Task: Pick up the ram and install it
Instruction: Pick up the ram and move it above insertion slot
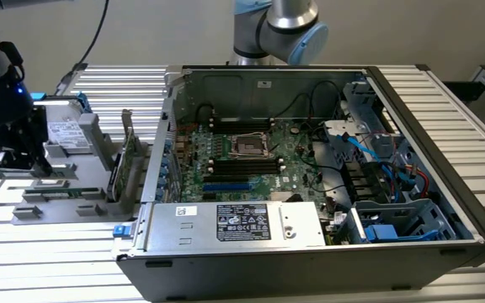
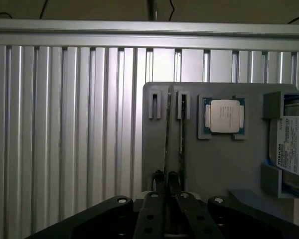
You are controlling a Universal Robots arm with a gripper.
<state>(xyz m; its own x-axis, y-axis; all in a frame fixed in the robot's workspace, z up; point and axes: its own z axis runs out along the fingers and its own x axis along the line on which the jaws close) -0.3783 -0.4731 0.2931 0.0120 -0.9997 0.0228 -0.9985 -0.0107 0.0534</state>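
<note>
The ram [image 2: 167, 134] shows edge-on as a thin stick held above the grey holder [image 2: 219, 164]. My gripper [image 2: 166, 175] is shut on the near end of the ram, with one dark fingertip on each side. A second thin stick [image 2: 181, 129] stands in a slot of the holder, just beside the held one. In the exterior view my gripper [image 1: 38, 169] hangs over the same grey holder [image 1: 65, 202], at the exterior view's left and outside the open computer case [image 1: 411, 126]. The black memory slots [image 1: 242, 165] lie on the motherboard inside the case.
A processor chip [image 2: 224, 117] and a Toshiba hard drive [image 2: 294, 144] sit in the holder beside the second stick. An upright expansion card [image 1: 127, 158] stands in the holder, on the side next to the case. Another robot arm's base [image 1: 276, 25] rises behind the case. Ribbed aluminium table [image 1: 48, 259] surrounds everything.
</note>
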